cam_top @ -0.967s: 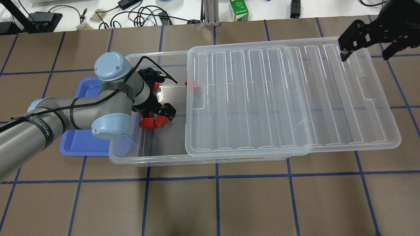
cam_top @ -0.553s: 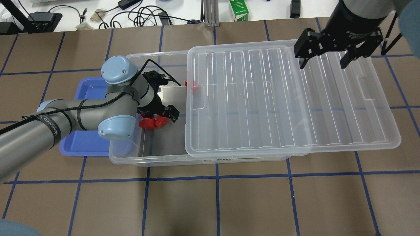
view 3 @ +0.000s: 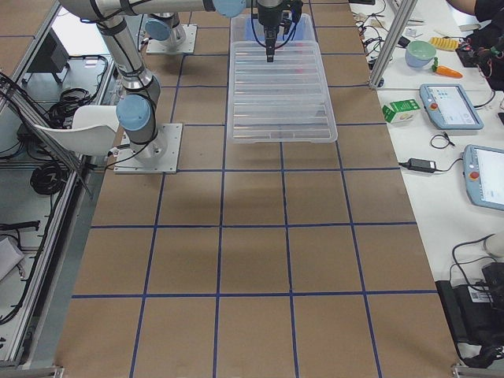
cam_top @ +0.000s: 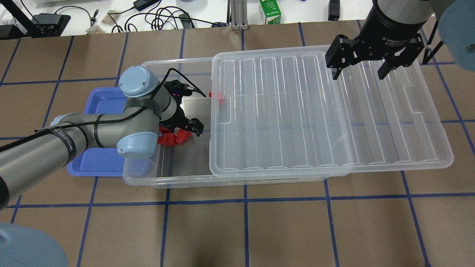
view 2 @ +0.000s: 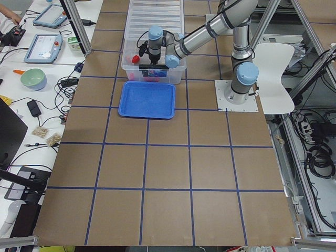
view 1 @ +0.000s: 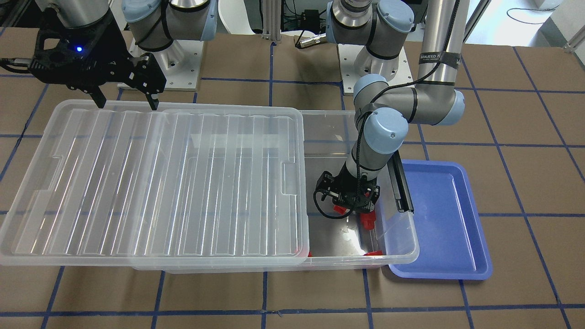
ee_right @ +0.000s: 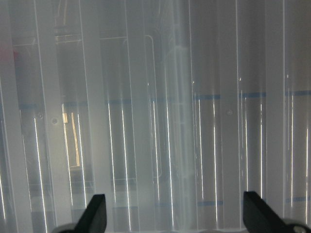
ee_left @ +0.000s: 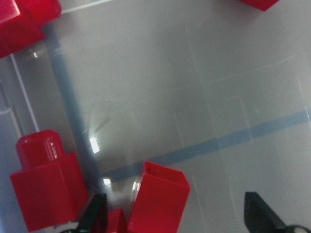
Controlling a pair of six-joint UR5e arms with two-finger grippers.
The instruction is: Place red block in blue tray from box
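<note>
The clear box (cam_top: 167, 181) lies with its ribbed lid (cam_top: 319, 111) slid to the right, so its left end is uncovered. Several red blocks lie there (cam_top: 169, 139), and one sits at the lid's edge (cam_top: 220, 95). My left gripper (cam_top: 180, 132) is down inside the box, open. In the left wrist view it (ee_left: 176, 219) straddles one red block (ee_left: 160, 196), with another block (ee_left: 43, 191) just outside the left finger. The blue tray (cam_top: 92, 163) lies left of the box, with nothing seen in it. My right gripper (cam_top: 359, 72) hovers open over the lid's far right part.
A black latch bar (view 1: 402, 183) lies along the box end beside the tray (view 1: 448, 219). The lid (view 1: 151, 183) overhangs the box end on the robot's right. Cables and a green carton (cam_top: 270, 12) lie beyond the table's far edge.
My right arm has swung in from the far right corner and now hangs over the lid. My left gripper has shifted slightly to the right among the red blocks.
</note>
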